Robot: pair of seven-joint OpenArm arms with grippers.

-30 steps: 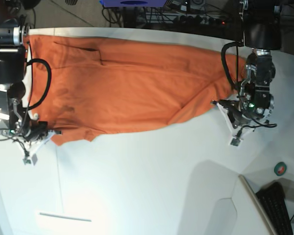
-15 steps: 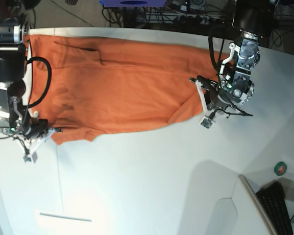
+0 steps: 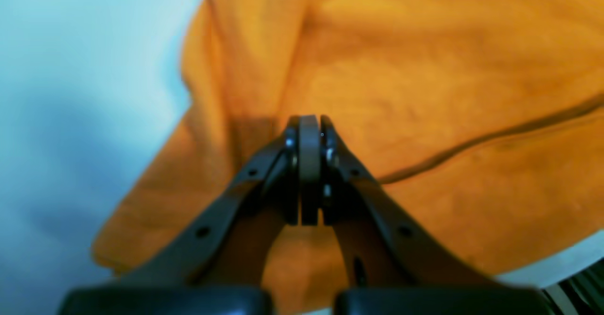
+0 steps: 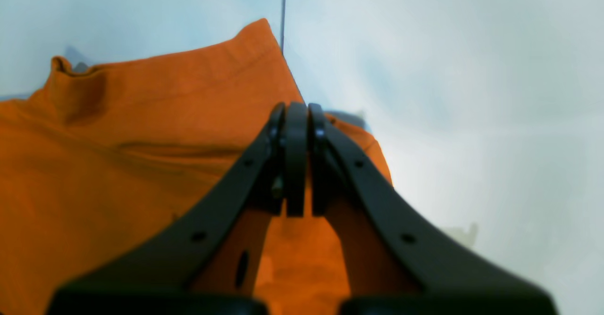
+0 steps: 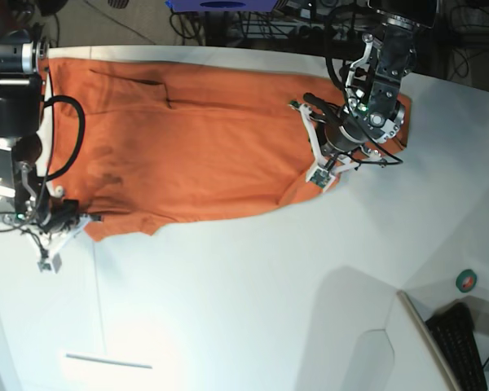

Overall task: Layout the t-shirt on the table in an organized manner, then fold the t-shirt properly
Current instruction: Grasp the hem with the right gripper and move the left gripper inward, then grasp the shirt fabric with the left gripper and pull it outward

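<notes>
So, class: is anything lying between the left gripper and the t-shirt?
Nothing visible. The left gripper, jaws shut, is directly over the t-shirt near its folded edge, with only orange fabric beneath it.

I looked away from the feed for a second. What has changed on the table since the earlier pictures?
The left gripper has swung from the edge of the t-shirt farther in over the fabric, jaws shut in the wrist view and nothing visibly held. The right gripper stays shut at the shirt's other end, and the shirt lies as before.
</notes>
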